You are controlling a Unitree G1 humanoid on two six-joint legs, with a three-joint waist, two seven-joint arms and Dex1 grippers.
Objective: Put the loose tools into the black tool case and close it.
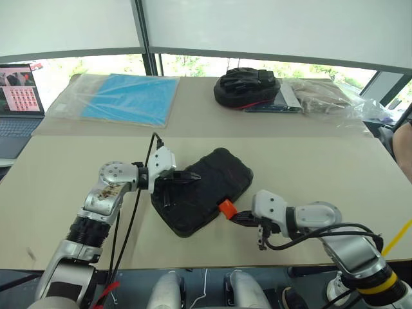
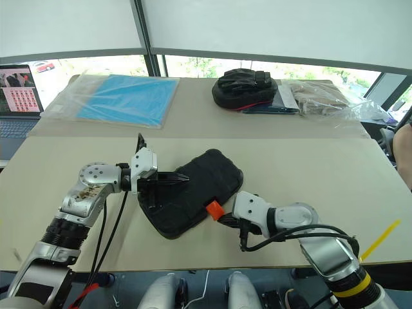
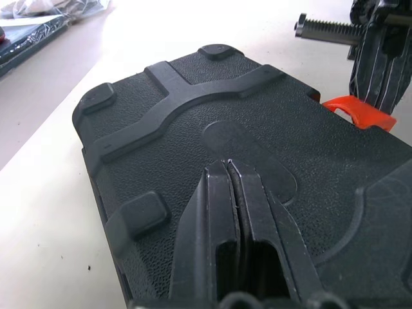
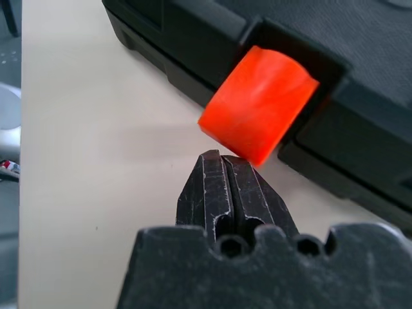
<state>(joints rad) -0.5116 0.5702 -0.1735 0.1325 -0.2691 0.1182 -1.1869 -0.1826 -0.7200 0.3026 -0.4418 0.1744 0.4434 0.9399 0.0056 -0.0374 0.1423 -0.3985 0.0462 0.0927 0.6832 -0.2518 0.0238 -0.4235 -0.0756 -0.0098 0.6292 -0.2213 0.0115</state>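
Note:
The black tool case lies on the near table with its lid down, and its orange latch sticks out from the near edge. My left gripper is shut and rests over the lid's left part, fingers pressed together on the textured top. Just below the orange latch, my right gripper is shut with its tips touching or almost touching it. The loose tools are out of view.
A lumpy black bag with red trim sits on the far table beside clear plastic bags. A blue sheet in plastic lies far left, and a laptop stands at the left edge. A person's arm shows at the right.

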